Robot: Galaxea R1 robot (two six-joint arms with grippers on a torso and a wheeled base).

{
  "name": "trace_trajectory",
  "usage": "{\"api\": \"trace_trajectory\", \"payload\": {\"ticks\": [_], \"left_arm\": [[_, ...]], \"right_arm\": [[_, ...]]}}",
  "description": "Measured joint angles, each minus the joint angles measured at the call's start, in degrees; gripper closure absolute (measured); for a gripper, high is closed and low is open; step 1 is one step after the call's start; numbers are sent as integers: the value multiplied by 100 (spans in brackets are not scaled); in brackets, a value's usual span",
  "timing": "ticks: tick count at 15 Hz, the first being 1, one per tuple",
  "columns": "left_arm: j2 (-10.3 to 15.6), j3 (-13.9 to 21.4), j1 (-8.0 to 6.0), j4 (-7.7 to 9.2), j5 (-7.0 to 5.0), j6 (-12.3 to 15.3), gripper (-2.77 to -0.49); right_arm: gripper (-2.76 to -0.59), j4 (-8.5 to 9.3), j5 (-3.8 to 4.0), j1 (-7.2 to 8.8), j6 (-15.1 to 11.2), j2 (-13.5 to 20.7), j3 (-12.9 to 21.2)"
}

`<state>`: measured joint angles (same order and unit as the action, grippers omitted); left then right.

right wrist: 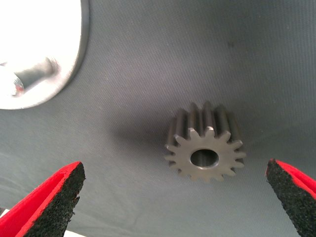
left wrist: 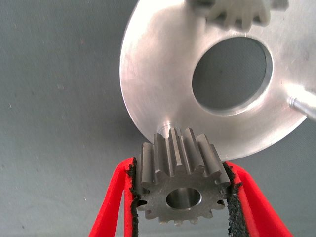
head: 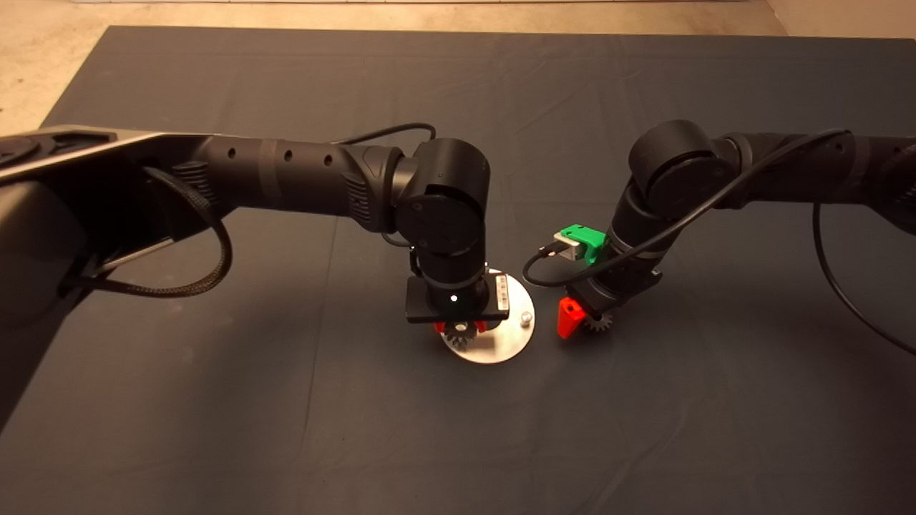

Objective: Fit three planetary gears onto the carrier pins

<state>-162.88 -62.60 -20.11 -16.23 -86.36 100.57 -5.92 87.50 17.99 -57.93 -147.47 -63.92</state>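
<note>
The carrier disc (head: 501,347) (left wrist: 163,84) lies on the mat under my left arm. My left gripper (head: 458,329) (left wrist: 180,167) is shut on one planetary gear (head: 458,333) (left wrist: 180,185), held at the disc's rim. A second gear (left wrist: 237,12) sits on the disc beyond the centre hole. One bare carrier pin (head: 526,317) (left wrist: 302,104) (right wrist: 29,79) stands at the disc's right side. A third gear (head: 596,323) (right wrist: 205,143) lies flat on the mat right of the disc. My right gripper (head: 590,320) (right wrist: 175,168) is open around that gear, with its fingers (right wrist: 54,197) well apart from the teeth.
The dark mat (head: 286,429) spreads wide on all sides of the disc. Bare floor (head: 43,64) shows beyond its far left corner. Black cables (head: 837,286) hang from both arms.
</note>
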Motion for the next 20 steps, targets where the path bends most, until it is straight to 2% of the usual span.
{"api": "trace_trajectory", "payload": {"ticks": [2, 6, 9, 18, 20], "left_arm": [[-2, -7, 17, -9, 0, -126, -82], [15, -57, 155, -13, -13, -190, -82], [16, -60, 225, -102, -13, -203, -82], [34, -62, 240, -144, -27, -208, -82], [48, -62, 284, -190, -22, -208, -82]], "right_arm": [[-273, 0, 15, -5, 0, 4, 0], [-273, 0, 10, -3, 0, 12, 2], [-273, 0, 17, -4, 0, 17, 5], [-273, 0, 15, -5, 0, 17, 6], [-273, 0, 15, -3, 0, 15, 6]]}}
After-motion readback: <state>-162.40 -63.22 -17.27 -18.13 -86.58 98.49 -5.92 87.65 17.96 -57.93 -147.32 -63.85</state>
